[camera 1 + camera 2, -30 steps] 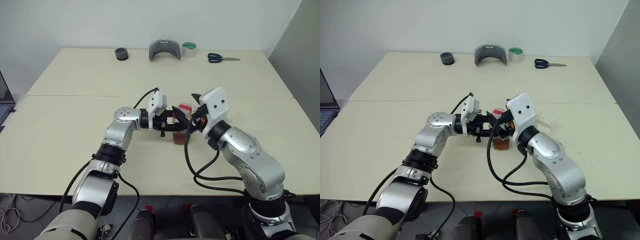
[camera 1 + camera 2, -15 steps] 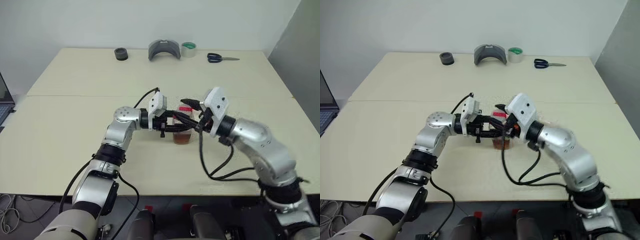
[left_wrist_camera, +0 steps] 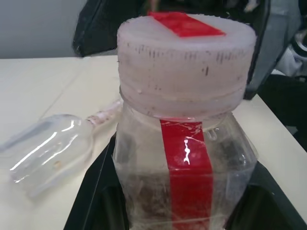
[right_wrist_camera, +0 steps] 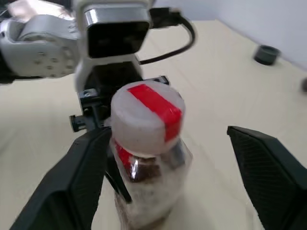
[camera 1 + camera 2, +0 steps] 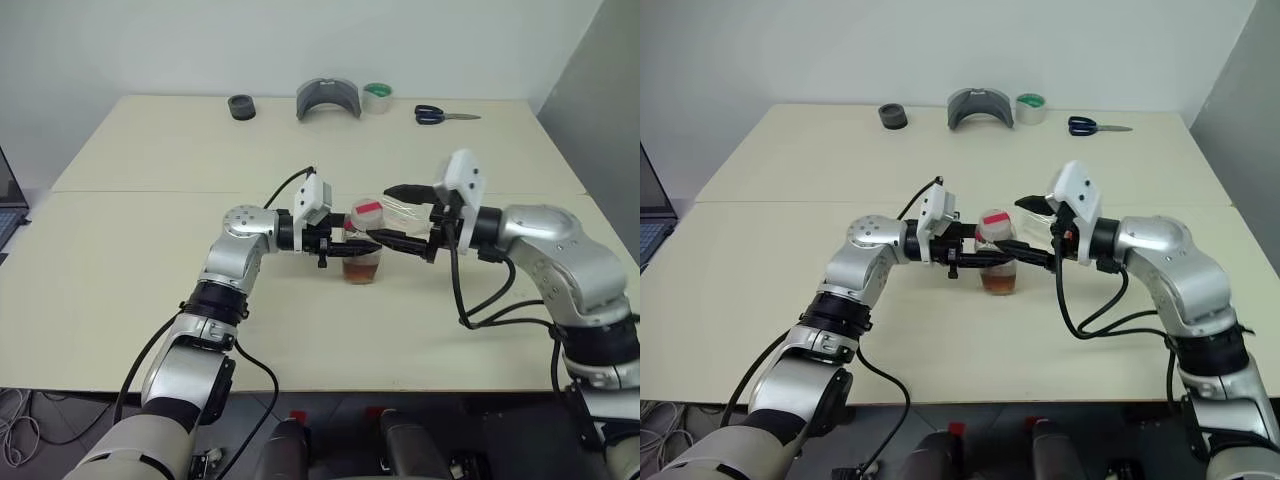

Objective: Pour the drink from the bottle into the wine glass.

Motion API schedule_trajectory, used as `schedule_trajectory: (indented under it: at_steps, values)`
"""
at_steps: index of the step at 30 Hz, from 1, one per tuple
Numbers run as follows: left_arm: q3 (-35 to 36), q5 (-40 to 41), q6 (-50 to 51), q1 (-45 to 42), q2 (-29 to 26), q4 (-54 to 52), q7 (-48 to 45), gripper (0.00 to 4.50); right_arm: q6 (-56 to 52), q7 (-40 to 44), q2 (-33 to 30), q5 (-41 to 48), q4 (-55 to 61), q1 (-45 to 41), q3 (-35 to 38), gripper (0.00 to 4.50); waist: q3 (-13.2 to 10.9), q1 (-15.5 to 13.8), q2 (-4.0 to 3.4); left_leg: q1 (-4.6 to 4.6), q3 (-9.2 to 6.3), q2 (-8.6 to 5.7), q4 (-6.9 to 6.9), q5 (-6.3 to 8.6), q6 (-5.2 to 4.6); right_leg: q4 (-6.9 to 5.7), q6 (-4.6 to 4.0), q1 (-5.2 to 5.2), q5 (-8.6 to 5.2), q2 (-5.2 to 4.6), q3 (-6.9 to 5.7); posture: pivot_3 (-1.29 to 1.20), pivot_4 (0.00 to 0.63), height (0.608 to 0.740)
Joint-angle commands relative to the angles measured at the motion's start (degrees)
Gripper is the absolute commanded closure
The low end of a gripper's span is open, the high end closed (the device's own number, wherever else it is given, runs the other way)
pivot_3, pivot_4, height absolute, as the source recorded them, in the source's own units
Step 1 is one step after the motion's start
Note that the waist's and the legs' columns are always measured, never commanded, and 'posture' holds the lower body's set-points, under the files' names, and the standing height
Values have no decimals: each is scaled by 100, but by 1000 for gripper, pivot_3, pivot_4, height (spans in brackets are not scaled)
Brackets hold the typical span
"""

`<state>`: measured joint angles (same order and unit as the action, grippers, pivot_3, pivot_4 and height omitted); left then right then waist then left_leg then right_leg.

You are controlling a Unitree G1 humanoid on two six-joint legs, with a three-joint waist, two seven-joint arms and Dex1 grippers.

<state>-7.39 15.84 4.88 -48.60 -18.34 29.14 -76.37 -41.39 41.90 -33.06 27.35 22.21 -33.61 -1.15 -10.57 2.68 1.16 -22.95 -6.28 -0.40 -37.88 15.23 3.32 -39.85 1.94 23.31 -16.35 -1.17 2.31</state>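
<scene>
On the bottle (image 3: pixel 182 158), red label strip, no legible writing

L tool (image 5: pixel 352 243) grips bottle (image 5: pixel 364 250); R tool (image 5: pixel 392 213) open.

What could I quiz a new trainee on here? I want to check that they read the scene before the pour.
1. True or false: the cap is already off the bottle.
2. The wine glass is: A) standing upright, B) lying on its side, C) held between fingers.
3. Which gripper's fingers are clamped on the bottle?

Key: 1 false, the cap is on. 2 B. 3 the left gripper.
</scene>
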Motion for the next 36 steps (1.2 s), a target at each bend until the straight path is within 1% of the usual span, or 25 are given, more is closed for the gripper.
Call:
schedule_trajectory:
  at_steps: [1, 3, 5, 7, 9, 13, 23, 25, 27, 29, 30, 31, 36]
  values:
    - [76, 65, -115, -100, 39, -73, 22, 2686, -621, -1124, 364, 221, 1309, 310, 408, 620, 0, -6, 0, 0, 4, -1, -2, 0, 0, 0, 0, 1, 0, -1, 4, 0, 150, 740]
    - [95, 46, -138, -133, 48, -5, 44, 2686, -975, -1812, 862, 242, 1894, 526, 233, 620, 0, 5, 0, 3, 4, -2, -1, 0, 0, -2, 0, 0, 0, -2, 5, 0, 150, 740]
    - [102, 37, -164, -167, 44, 54, 39, 2686, -1084, -2431, 1280, -92, 2211, 648, -162, 620, 0, 27, -1, 6, 5, -3, -2, 0, 0, -5, 0, 0, 0, 6, 4, 0, 150, 740]
    - [108, 26, -192, -205, 47, 113, 37, 2686, -1062, -2999, 1611, -547, 2225, 674, -566, 620, 0, 45, -1, 7, 5, -2, 0, 0, 0, -6, 0, 1, 0, 9, 4, 0, 150, 740]
    - [109, 16, -217, -235, 58, 162, 38, 2686, -952, -3374, 1814, -959, 2086, 654, -920, 620, 1, 48, -1, 9, 8, -4, 0, 0, 0, -6, 1, 1, 0, 9, 6, 0, 150, 740]
    - [88, 1, -277, -275, 87, 237, 20, 2686, -822, -3737, 2028, -1512, 1830, 584, -1273, 620, 1, 45, -1, 7, 6, -6, -1, -1, 1, -4, 0, 1, 0, 8, 4, 0, 150, 740]
    - [84, -4, -314, -230, 115, 225, 50, 2686, -594, -3850, 2437, -1923, 1616, 538, -1304, 620, 1, 53, -1, 8, 6, -5, 0, 0, 0, -5, 0, 1, 0, 9, 4, 0, 150, 740]
    - [83, -4, -308, -215, 110, 207, 53, 2686, -612, -3839, 2492, -1943, 1611, 555, -1308, 999, 1, 53, -1, 8, 6, -5, 0, 0, 0, -5, 0, 1, 0, 9, 4, 0, 150, 740]
    - [79, -3, -303, -203, 105, 191, 56, 2686, -633, -3807, 2523, -1960, 1601, 579, -1333, 1537, 1, 53, -1, 8, 6, -5, 0, 0, 0, -5, 0, 1, 0, 9, 4, 0, 150, 740]
    - [78, -3, -303, -196, 103, 182, 60, 2686, -669, -3769, 2525, -1973, 1591, 595, -1356, 2171, 1, 54, -1, 8, 6, -5, 0, 0, 0, -5, 0, 1, 0, 9, 4, 0, 150, 740]
    - [78, -3, -303, -191, 103, 175, 63, 2686, -693, -3756, 2526, -1977, 1589, 603, -1361, 2569, 1, 54, -1, 7, 6, -5, 0, 0, 0, -5, 0, 1, 0, 9, 4, 0, 150, 740]
    - [77, -6, -311, -188, 103, 177, 64, 2686, -722, -3737, 2525, -1976, 1580, 610, -1362, 2677, 1, 54, -1, 7, 6, -6, 0, 0, 0, -5, 0, 1, 0, 9, 4, 0, 150, 740]
    - [83, -15, -335, -182, 111, 181, 65, 2686, -855, -3619, 2507, -1946, 1514, 627, -1377, 2673, 1, 55, -1, 8, 6, -5, 0, 0, 0, -5, 0, 1, 0, 10, 4, 0, 150, 740]
